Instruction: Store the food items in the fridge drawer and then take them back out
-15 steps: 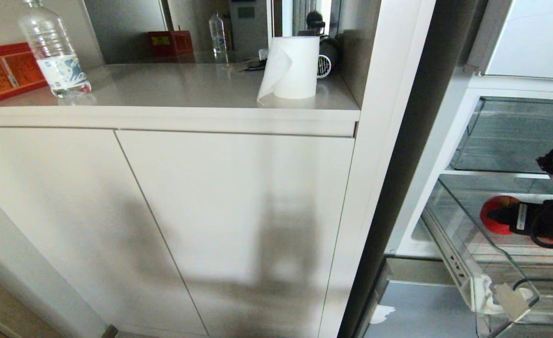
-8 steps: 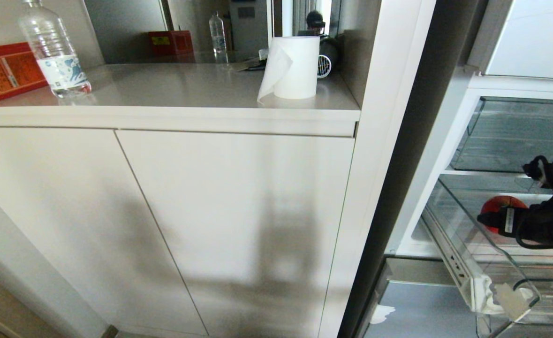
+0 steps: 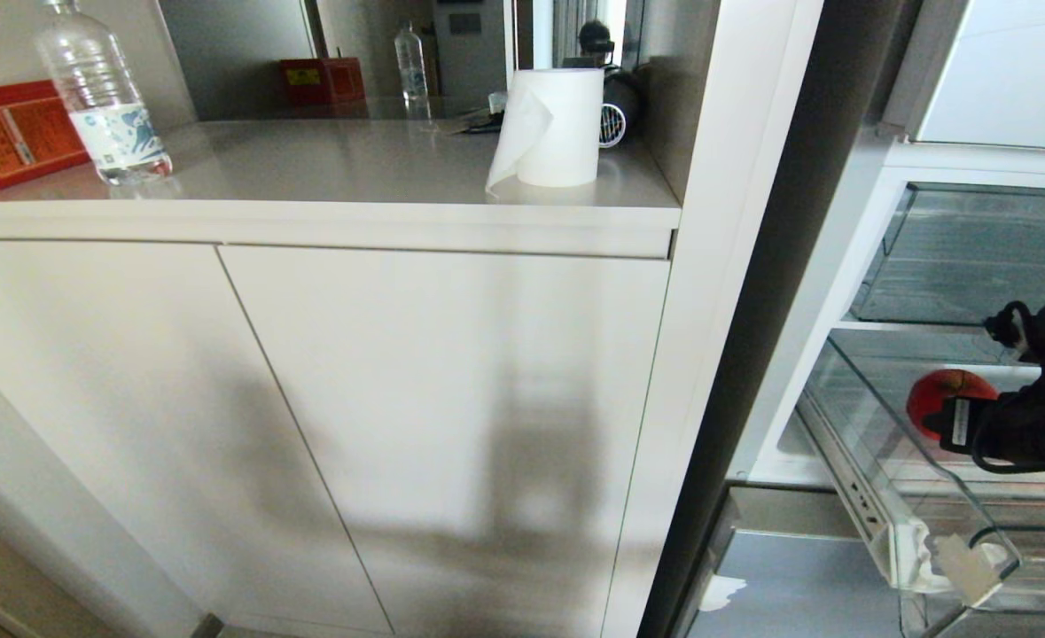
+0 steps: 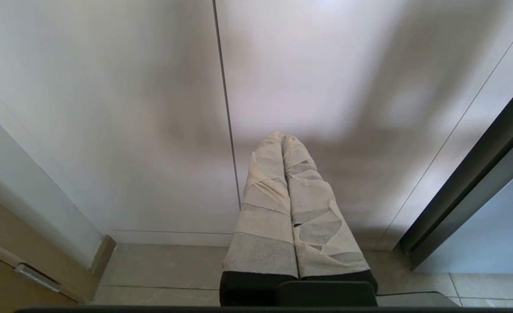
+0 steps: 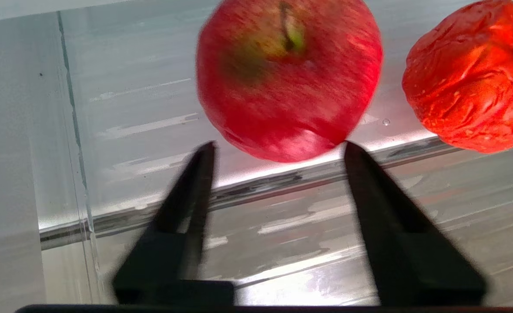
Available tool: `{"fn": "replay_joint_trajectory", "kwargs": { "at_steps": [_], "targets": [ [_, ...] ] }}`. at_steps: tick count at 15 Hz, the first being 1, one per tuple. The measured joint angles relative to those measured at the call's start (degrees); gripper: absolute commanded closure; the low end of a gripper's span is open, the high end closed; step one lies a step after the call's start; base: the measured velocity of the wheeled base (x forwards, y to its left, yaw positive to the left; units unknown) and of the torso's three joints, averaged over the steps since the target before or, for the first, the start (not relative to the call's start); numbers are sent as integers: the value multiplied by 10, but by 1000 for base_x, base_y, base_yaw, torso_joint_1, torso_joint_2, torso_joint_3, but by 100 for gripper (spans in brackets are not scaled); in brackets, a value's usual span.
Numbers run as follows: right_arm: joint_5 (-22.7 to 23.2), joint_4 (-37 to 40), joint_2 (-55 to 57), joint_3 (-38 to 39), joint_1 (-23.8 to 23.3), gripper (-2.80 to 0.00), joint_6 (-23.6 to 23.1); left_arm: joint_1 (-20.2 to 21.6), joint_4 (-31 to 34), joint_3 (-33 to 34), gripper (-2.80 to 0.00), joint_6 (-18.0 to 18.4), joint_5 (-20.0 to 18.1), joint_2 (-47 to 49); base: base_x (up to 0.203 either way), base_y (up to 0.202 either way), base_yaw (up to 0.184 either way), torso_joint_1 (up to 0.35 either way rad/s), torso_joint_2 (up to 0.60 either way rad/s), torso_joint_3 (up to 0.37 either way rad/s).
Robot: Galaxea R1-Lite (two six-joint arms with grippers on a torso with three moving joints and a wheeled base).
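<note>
Tomato [image 5: 469, 78] just beside apple [image 5: 289, 78]

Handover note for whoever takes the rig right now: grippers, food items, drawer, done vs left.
Right gripper: open, black fingertips either side of the smooth red apple, not gripping it yet.
Left gripper: shut, tape-wrapped, parked in front of the white cabinet doors.
Items: apple and the wrinkled red tomato-like item lie side by side inside the clear pull-out fridge drawer, which is pulled out.
Done: both items are stored.
Left: likely close on the apple, then open again.
</note>
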Motion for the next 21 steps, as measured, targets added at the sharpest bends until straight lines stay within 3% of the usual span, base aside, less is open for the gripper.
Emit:
{"fn": "replay_joint_trajectory", "kwargs": {
  "at_steps": [13, 14, 21],
  "targets": [
    [5, 5, -103, 25, 0, 0, -23, 0, 0, 0, 0, 0, 0, 0, 0, 0, 0, 0, 0, 0],
    [6, 5, -100, 25, 0, -280, -23, 0, 0, 0, 0, 0, 0, 0, 0, 0, 0, 0, 0, 0],
    [6, 0, -91, 21, 0, -280, -19, 0, 0, 0, 0, 0, 0, 0, 0, 0, 0, 0, 0, 0]
  ]
}}
